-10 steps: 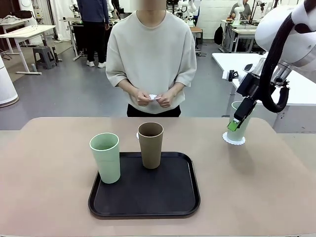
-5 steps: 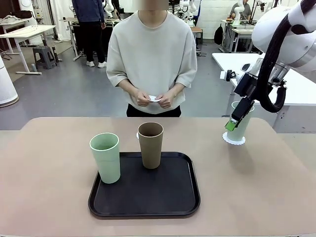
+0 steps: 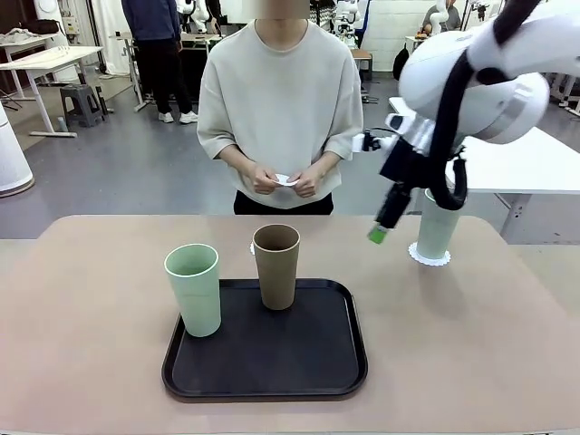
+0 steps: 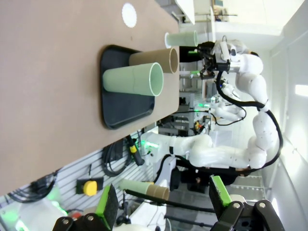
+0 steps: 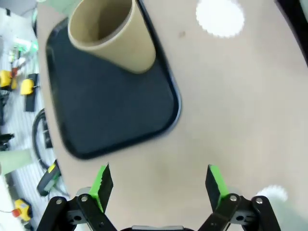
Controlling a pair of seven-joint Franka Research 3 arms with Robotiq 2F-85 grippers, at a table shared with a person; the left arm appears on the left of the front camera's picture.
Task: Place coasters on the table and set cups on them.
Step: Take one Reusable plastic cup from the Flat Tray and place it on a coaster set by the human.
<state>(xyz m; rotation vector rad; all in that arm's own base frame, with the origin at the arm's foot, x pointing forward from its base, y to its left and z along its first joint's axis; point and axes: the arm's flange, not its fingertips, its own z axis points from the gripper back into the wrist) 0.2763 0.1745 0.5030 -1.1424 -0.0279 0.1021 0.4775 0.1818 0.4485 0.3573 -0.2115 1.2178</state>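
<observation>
Right gripper [image 3: 378,236] swung left, seemingly clear of cup [image 3: 438,228]

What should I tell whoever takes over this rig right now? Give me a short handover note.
Right tool: open, empty, in the air above the beige-pink table, left of the placed cup.
Left tool: open, empty, well clear of the tray.
Done: one pale mint green tumbler stands on a white scalloped paper coaster at the far right.
A second, bare coaster lies on the table just behind the black rounded-square tray.
To do: the brown tumbler and the other mint tumbler are on the tray. The person's hands hold a small white piece, probably the third coaster.
</observation>
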